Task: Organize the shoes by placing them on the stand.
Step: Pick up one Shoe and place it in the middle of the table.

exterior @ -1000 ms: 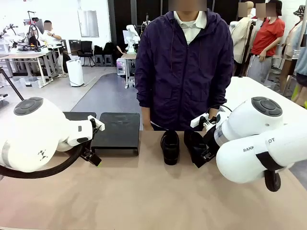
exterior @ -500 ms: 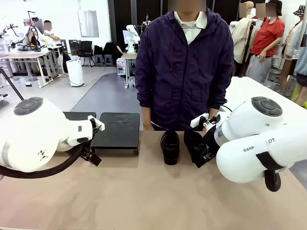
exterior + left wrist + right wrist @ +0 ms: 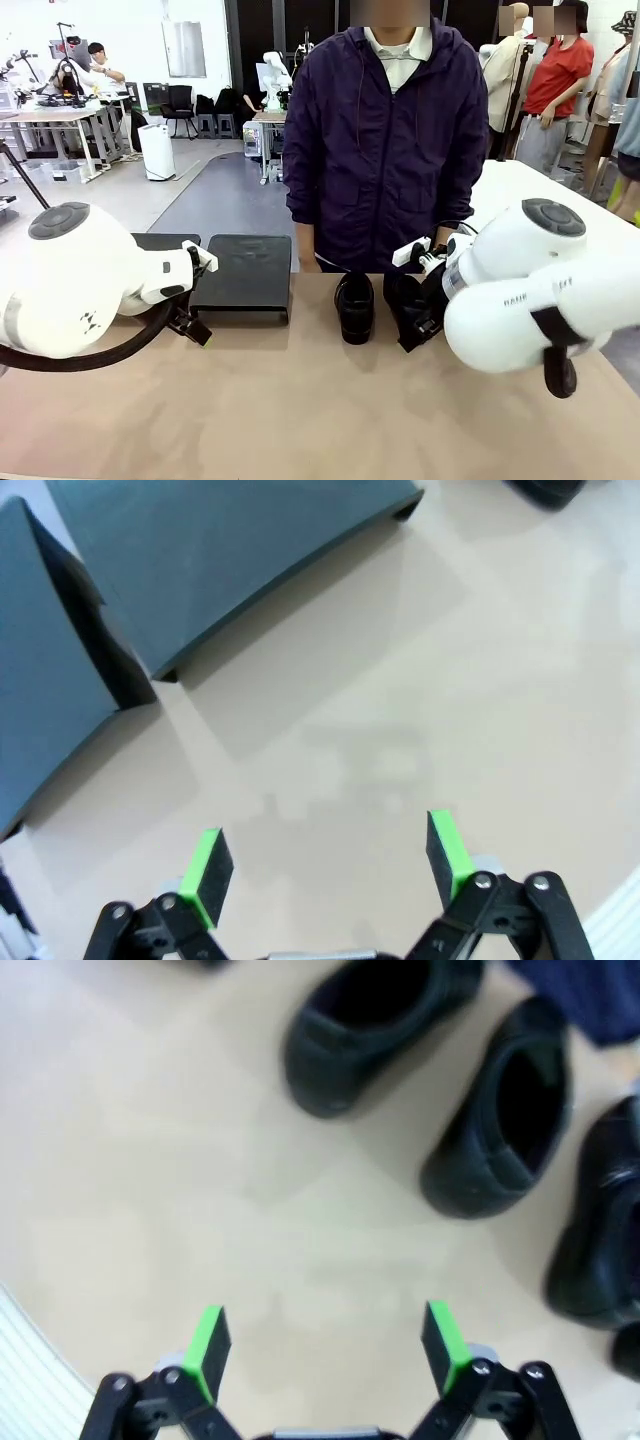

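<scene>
Two glossy black shoes (image 3: 354, 305) (image 3: 405, 303) stand side by side at the table's far middle, in front of the person. My right wrist view looks down on three shoes (image 3: 375, 1030) (image 3: 505, 1110) (image 3: 600, 1230), heels toward me. My right gripper (image 3: 325, 1345) hangs open over bare table just short of them. The stand is two matte-black trays (image 3: 242, 275) (image 3: 160, 242) at the far left, both bare. My left gripper (image 3: 195, 332) (image 3: 330, 865) is open above the table, just in front of the nearer tray (image 3: 250, 550), beside the other tray (image 3: 50, 680).
A person in a dark jacket (image 3: 385, 140) stands at the far edge behind the shoes. My bulky right arm (image 3: 530, 300) covers the table's right side. The tan tabletop (image 3: 300, 410) spreads wide toward me.
My right arm has shifted slightly to the left, toward the shoes. The left arm, the shoes and the trays have not moved.
</scene>
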Available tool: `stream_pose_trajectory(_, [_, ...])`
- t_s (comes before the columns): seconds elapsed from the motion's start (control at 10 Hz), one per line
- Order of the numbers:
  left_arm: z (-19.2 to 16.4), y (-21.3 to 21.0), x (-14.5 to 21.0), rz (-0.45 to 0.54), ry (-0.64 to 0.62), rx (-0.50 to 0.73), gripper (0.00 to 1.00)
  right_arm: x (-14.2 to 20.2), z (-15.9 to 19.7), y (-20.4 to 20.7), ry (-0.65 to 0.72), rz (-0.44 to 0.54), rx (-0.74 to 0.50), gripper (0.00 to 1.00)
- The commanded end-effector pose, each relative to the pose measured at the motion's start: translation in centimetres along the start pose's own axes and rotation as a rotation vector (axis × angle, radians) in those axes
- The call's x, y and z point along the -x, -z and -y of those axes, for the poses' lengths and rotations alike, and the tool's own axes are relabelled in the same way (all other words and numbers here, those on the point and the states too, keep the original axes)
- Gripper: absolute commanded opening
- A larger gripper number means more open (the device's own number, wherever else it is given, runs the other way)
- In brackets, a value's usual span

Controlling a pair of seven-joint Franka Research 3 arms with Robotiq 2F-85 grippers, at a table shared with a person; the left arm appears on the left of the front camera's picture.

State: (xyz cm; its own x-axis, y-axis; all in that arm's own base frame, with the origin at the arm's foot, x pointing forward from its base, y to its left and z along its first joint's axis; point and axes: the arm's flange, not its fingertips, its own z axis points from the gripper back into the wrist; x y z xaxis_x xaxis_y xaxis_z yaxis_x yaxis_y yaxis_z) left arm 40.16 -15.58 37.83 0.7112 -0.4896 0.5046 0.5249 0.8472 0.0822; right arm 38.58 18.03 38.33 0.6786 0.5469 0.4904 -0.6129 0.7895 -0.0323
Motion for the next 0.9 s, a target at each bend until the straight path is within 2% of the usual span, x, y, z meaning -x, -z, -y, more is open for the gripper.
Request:
stream_pose_trajectory(0.0, [-1.1, -7.5, -1.3, 0.019, -0.199, 0.197, 1.00, -0.5, 4.4, -7.8, 0.157, 0.023, -0.238, 1.00])
stream_pose_trajectory(0.1, [-2.9, -11.4, -1.0, 0.069, -0.245, 0.281, 1.00, 0.4, 6.1, -11.9, 0.260, 0.060, -0.340, 1.00])
stream_pose_trajectory(0.2, [-5.5, -14.9, 0.1, 0.113, -0.298, 0.350, 1.00, 1.7, 8.4, -15.8, 0.343, 0.116, -0.292, 1.00])
stream_pose_trajectory(0.3, [-9.0, -19.0, 2.4, 0.111, -0.348, 0.446, 1.00, 3.9, 10.2, -19.8, 0.396, 0.168, -0.313, 1.00])
stream_pose_trajectory(0.4, [-10.7, -21.7, 4.4, 0.141, -0.405, 0.488, 1.00, 5.8, 12.7, -22.7, 0.433, 0.205, -0.276, 1.00])
stream_pose_trajectory(0.5, [-12.5, -24.3, 7.0, 0.182, -0.446, 0.430, 1.00, 8.0, 14.8, -25.0, 0.478, 0.224, -0.248, 1.00])
stream_pose_trajectory(0.7, [-14.5, -27.9, 12.2, 0.107, -0.544, 0.254, 1.00, 13.1, 18.2, -29.3, 0.634, 0.247, -0.140, 1.00])
stream_pose_trajectory(0.8, [-15.0, -28.6, 13.2, 0.065, -0.570, 0.198, 1.00, 14.6, 18.8, -29.9, 0.717, 0.203, -0.065, 1.00])
